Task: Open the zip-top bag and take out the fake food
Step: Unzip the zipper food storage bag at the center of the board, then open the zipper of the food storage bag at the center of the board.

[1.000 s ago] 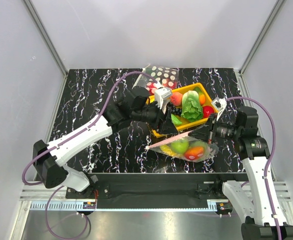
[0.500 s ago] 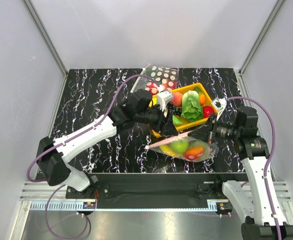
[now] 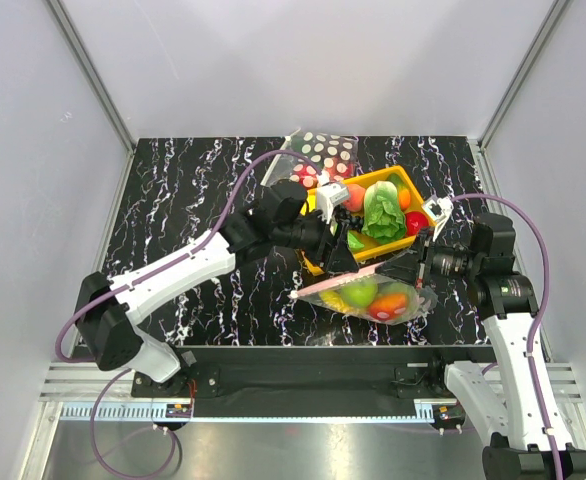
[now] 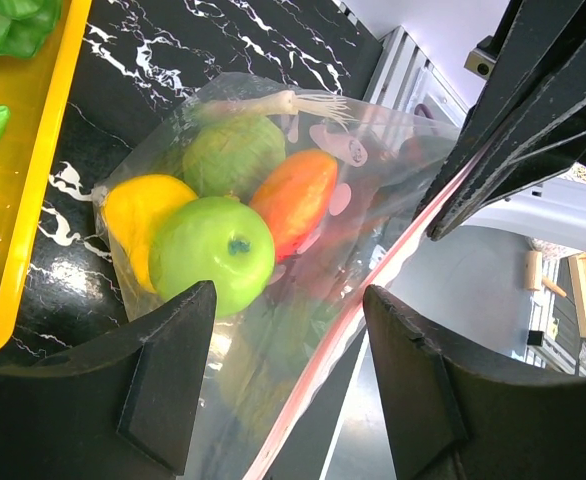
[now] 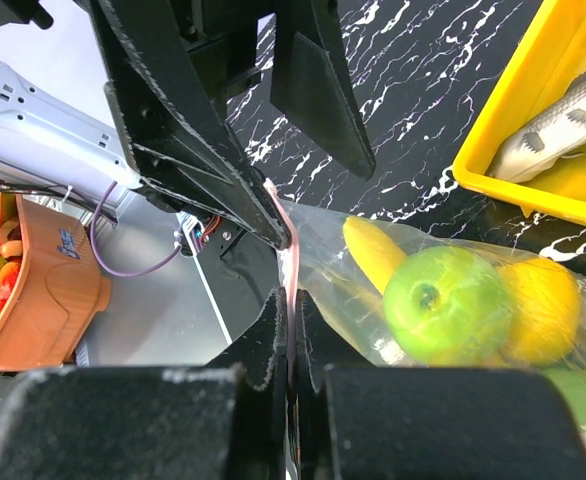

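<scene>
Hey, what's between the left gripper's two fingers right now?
The left wrist view shows clear plastic of the zip-top bag and its pink zip strip crossing the gap of the open left gripper, with the fake food just beyond.

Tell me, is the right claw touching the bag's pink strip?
Touching. The right wrist view shows the right gripper shut on the pink zip strip of the zip-top bag; the strip vanishes between its closed jaws.

left arm (image 3: 173, 275) stretched rightward, jaws apart, right arm (image 3: 508, 310) bent inward, jaws pinched on zip-top bag (image 3: 418, 300)
</scene>
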{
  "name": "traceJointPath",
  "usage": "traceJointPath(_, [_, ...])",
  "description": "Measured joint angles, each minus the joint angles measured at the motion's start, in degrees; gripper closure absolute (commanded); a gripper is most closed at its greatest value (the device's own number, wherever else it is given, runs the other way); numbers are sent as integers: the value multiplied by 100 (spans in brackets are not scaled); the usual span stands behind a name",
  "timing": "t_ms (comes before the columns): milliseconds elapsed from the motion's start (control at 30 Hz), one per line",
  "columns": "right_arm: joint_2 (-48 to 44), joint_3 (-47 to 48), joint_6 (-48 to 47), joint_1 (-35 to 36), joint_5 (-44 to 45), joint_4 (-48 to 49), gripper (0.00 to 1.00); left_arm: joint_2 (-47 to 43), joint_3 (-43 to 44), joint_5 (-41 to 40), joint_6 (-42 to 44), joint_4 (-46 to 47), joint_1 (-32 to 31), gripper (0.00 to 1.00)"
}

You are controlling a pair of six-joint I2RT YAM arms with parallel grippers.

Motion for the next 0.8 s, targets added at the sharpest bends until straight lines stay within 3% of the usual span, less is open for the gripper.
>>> traceJointPath(400, [9,-90,101,-2,-52,166,100,35,-98,61,-15,105,-22,44])
traceJointPath(733, [87,-83,79,-2,-17,179,100,35,-280,756,-17,431,-507,46])
traceJointPath(800, [92,-83,79,-2,-9,179,100,28,-332,896,-35,538,-560,52])
